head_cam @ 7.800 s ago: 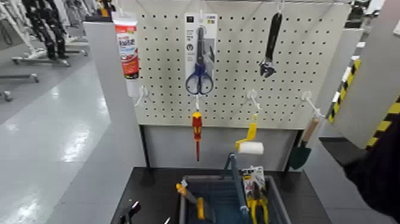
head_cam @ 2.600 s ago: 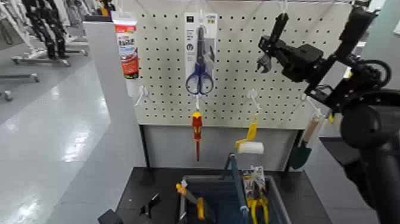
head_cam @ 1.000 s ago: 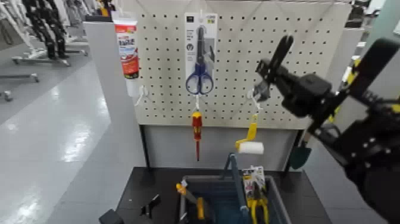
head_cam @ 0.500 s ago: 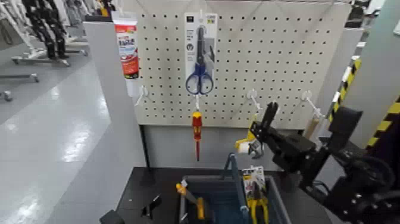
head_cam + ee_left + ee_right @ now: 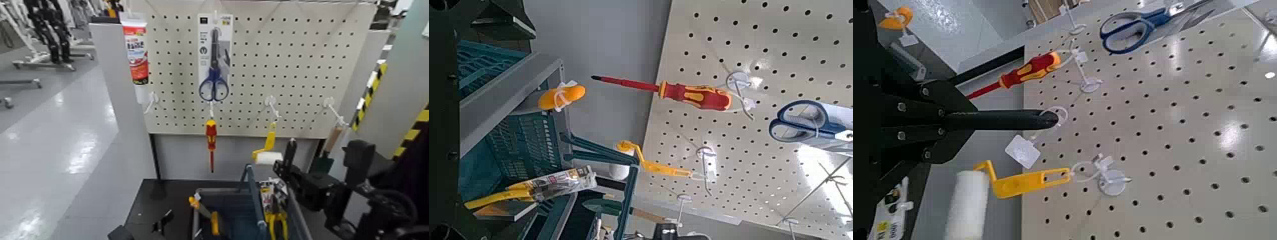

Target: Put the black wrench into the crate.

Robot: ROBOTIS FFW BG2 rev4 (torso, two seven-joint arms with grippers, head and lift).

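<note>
One black wrench (image 5: 291, 152): clenched in right gripper (image 5: 282, 171), by crate (image 5: 198, 191)'s right side
Left gripper (image 5: 163, 221): left of crate, grip unclear

No word, brand or number legible. Head view: red-and-white tube (image 5: 136, 54), 10 o'clock, carries printed lettering, unreadable. Scissors' backing card (image 5: 223, 38), 12 o'clock, small print, unreadable. Pliers' card (image 5: 273, 186), 5 o'clock, printed, unreadable. Yellow-and-black warning stripes (image 5: 416, 131) at 3 o'clock, no wording made out.
</note>
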